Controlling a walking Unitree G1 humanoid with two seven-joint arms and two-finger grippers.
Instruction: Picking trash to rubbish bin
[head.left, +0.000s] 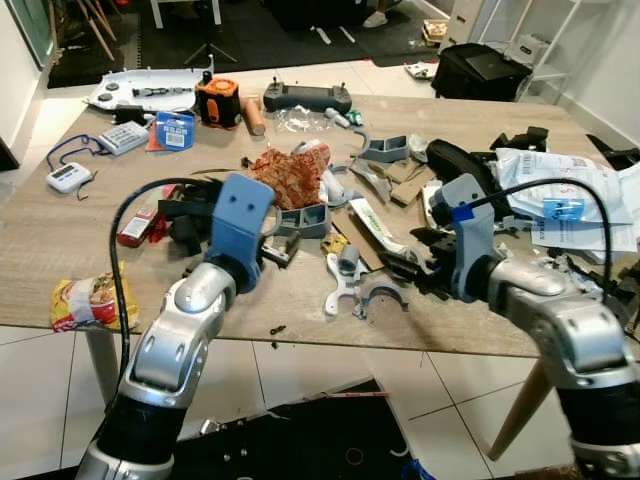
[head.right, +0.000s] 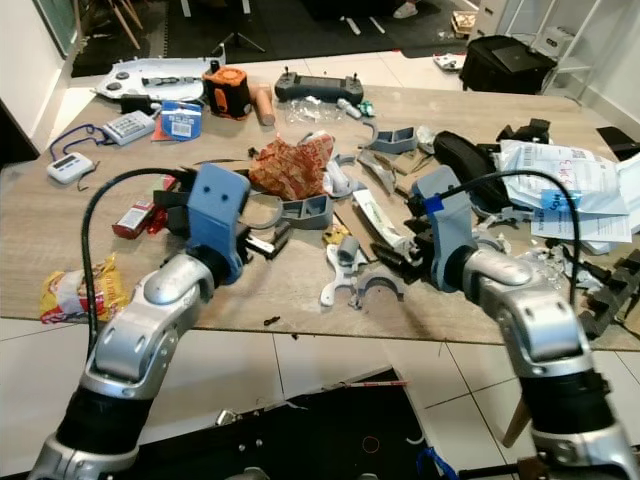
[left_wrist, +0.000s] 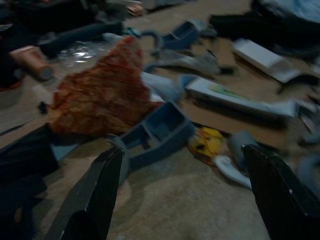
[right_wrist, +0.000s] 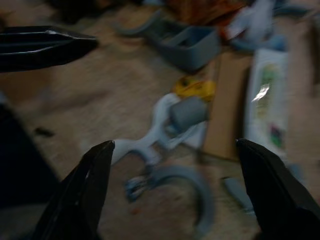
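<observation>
A crumpled red-orange wrapper lies mid-table, and a small yellow wrapper sits just in front of it. A yellow-red snack packet rests at the table's front left edge, with a red packet behind it. My left gripper hovers low over the table, open, just short of the red-orange wrapper and a blue-grey bracket. My right gripper is open too, facing a grey clamp and the yellow wrapper. Neither gripper holds anything.
The wooden table is cluttered: a white tube, a grey ring, a black controller, an orange-black device, calculators, a black pouch, bagged papers. A black case stands on the floor behind.
</observation>
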